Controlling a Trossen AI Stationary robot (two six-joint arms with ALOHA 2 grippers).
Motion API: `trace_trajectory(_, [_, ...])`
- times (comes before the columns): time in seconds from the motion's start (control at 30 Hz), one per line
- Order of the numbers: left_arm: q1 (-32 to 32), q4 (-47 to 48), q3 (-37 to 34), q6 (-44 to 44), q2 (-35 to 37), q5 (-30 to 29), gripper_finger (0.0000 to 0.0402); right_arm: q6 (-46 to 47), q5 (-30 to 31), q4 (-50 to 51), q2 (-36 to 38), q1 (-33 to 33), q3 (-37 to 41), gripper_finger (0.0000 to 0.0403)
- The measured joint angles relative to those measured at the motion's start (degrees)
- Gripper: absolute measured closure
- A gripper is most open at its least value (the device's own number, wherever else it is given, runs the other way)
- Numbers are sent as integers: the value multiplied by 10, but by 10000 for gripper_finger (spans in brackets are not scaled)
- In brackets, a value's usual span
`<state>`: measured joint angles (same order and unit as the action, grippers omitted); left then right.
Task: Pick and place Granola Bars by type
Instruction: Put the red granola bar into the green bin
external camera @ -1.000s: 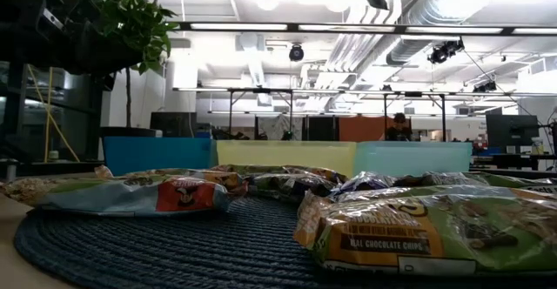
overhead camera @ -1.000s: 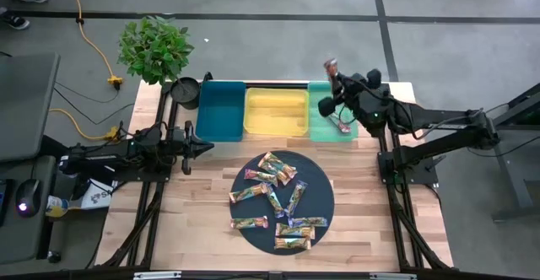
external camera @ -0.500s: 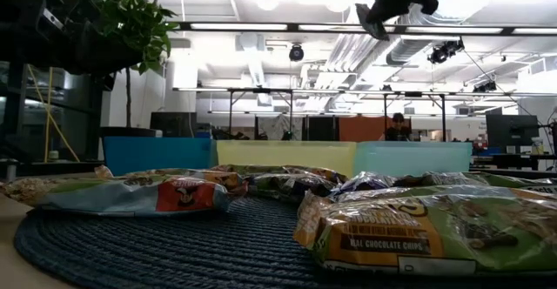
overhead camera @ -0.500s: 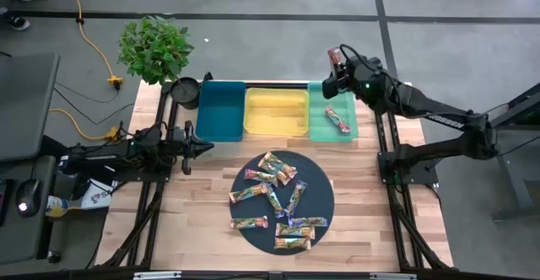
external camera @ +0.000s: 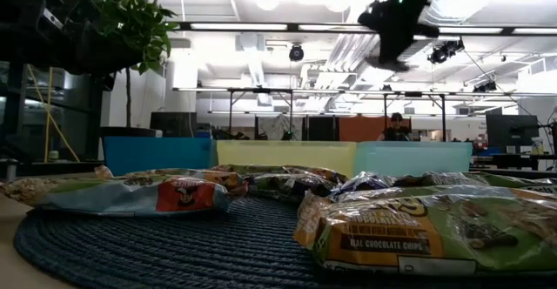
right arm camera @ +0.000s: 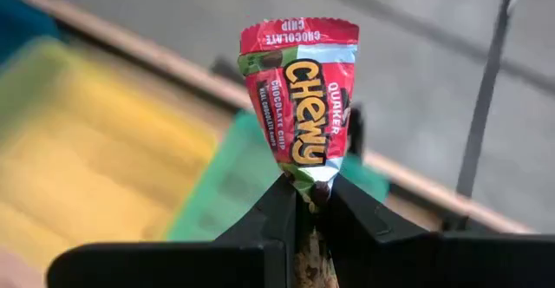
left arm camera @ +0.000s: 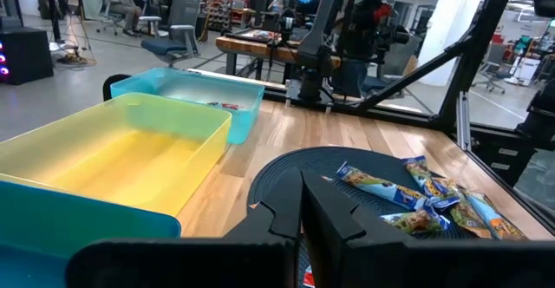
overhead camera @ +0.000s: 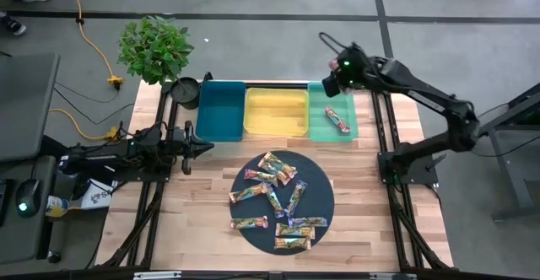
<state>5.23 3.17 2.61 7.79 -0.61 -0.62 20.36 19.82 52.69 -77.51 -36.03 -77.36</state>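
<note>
The right gripper [right arm camera: 308, 193] pinches a red bar [right arm camera: 301, 101] upright between its fingertips, above the green bin's [overhead camera: 321, 128] far corner. The left gripper [left arm camera: 299, 201] waits shut beside the mat [overhead camera: 321, 197].

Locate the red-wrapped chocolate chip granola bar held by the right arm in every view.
High view: not discernible at the right pincer, above the green plastic bin's far end.
Low view: not discernible; the arm shows dark near the top.
Left wrist view: not in it.
Right wrist view: the red-wrapped chocolate chip granola bar stands centre, clamped at its lower end.
Shared landmark: the green plastic bin.
</note>
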Motion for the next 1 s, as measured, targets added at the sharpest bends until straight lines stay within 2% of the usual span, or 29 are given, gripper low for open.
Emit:
trace_trajectory(0.1, [0,0,0,0,0,0,394,4,-32,-2,-36,-1,17,363])
trace_trajectory(0.4, [0,0,0,0,0,0,394,18,-73,-44,-106,1,88,361])
trace_trajectory(0.73, [0,0,0,0,0,0,394,32,-99,-101,-111,1,157,327])
trace_trajectory(1.0, [0,0,0,0,0,0,394,36,-125,-117,-111,5,203,323])
